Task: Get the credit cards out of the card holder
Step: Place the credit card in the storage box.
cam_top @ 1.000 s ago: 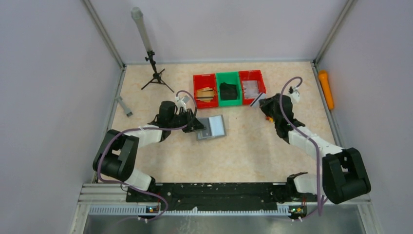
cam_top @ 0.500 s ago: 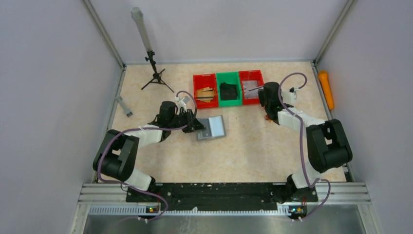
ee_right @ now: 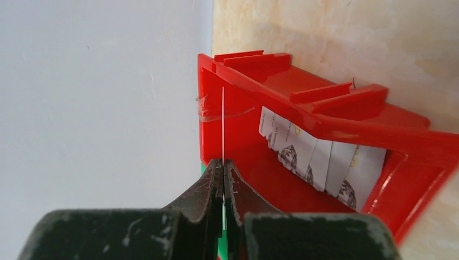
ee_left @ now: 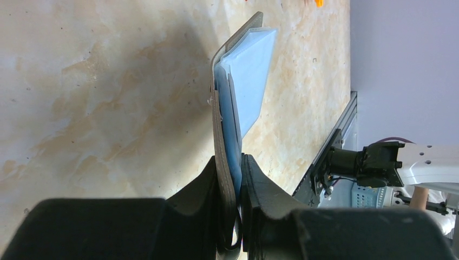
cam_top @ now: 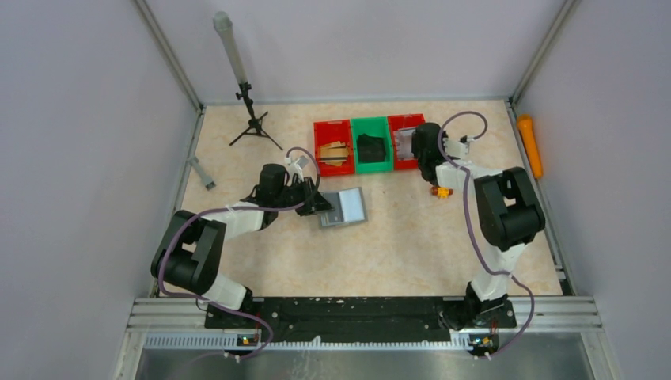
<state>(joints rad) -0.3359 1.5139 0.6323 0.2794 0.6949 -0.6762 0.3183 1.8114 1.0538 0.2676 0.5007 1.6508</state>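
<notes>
The grey card holder (cam_top: 345,207) is held open above the table, its silvery-blue pockets (ee_left: 250,76) facing up. My left gripper (cam_top: 318,204) is shut on its left edge; in the left wrist view (ee_left: 234,173) the jaws pinch the grey cover and blue lining. My right gripper (cam_top: 417,149) is over the right red bin (cam_top: 422,127). In the right wrist view (ee_right: 222,170) it is shut on a thin white credit card (ee_right: 223,124), seen edge-on above the bin. Several printed cards (ee_right: 325,160) lie inside that bin.
A left red bin (cam_top: 333,146) holds brown items and a green bin (cam_top: 371,144) holds a black object. A small tripod (cam_top: 252,119) stands at the back left. An orange cylinder (cam_top: 529,144) lies along the right wall. A small orange piece (cam_top: 441,191) lies near the right arm.
My right arm has moved from beside the right red bin to over it, carrying the card. The left arm and the card holder have not moved.
</notes>
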